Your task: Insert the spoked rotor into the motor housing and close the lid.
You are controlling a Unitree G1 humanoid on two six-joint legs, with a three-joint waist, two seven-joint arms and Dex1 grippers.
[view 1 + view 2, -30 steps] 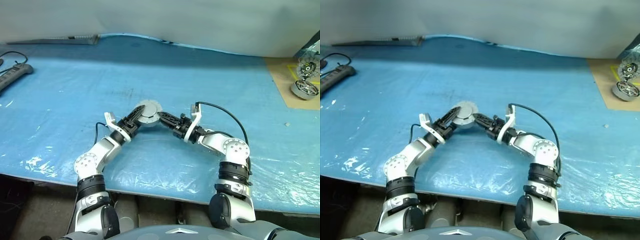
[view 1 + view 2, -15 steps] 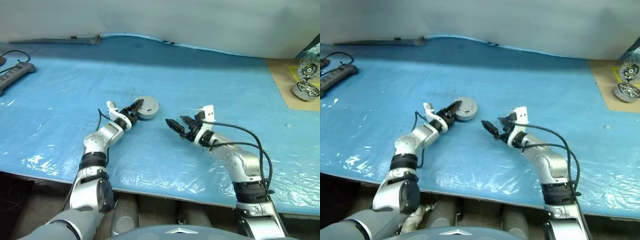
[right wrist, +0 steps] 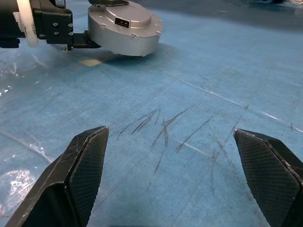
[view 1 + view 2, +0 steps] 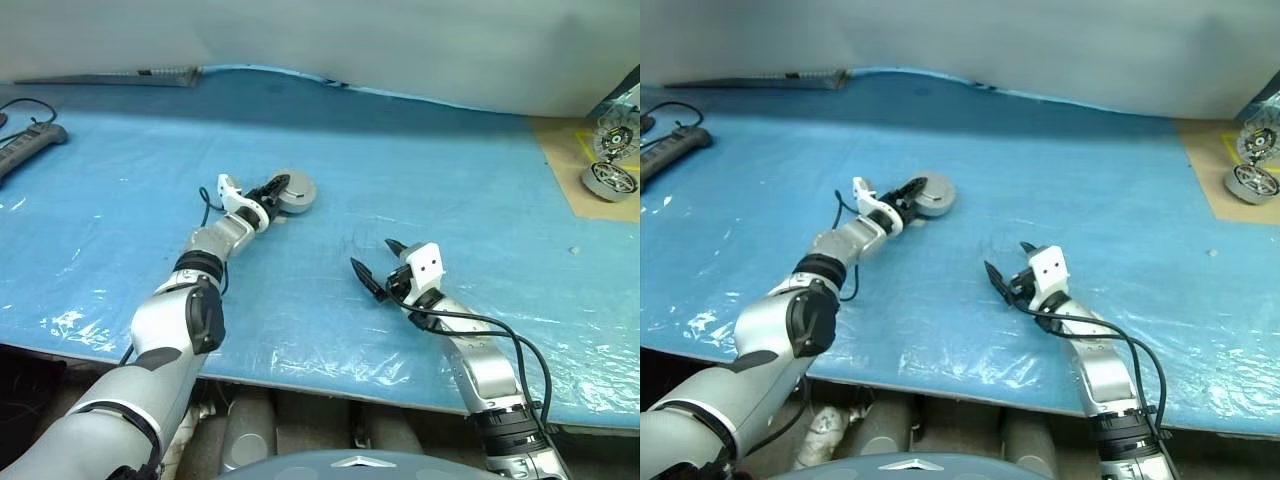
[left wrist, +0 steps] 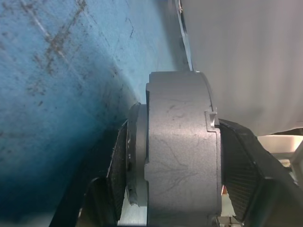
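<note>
The motor housing (image 4: pixel 297 190) is a squat round silver-grey case held just above the blue mat, its plain grey lid (image 3: pixel 124 18) flat on top. My left gripper (image 4: pixel 276 189) is shut on the housing from its near-left side, and in the left wrist view the black fingers (image 5: pixel 239 175) press both sides of the housing (image 5: pixel 182 142). My right gripper (image 4: pixel 372 257) stands open and holds nothing, nearer the table's front edge and right of the housing. The right wrist view looks between its wide-spread fingers (image 3: pixel 85 161) toward the housing (image 3: pixel 125 35). The spoked rotor is likely the one on the tan board at the far right.
A silver spoked part and a finned disc (image 4: pixel 613 138) sit on a tan board at the far right. A power strip (image 4: pixel 32 145) with a cable lies at the far left. A small white bit (image 4: pixel 575 249) lies right of my right arm.
My right gripper let go of the housing, opened wide and drew back toward the front edge and rightward. The left arm stretched out, carrying the housing farther away.
</note>
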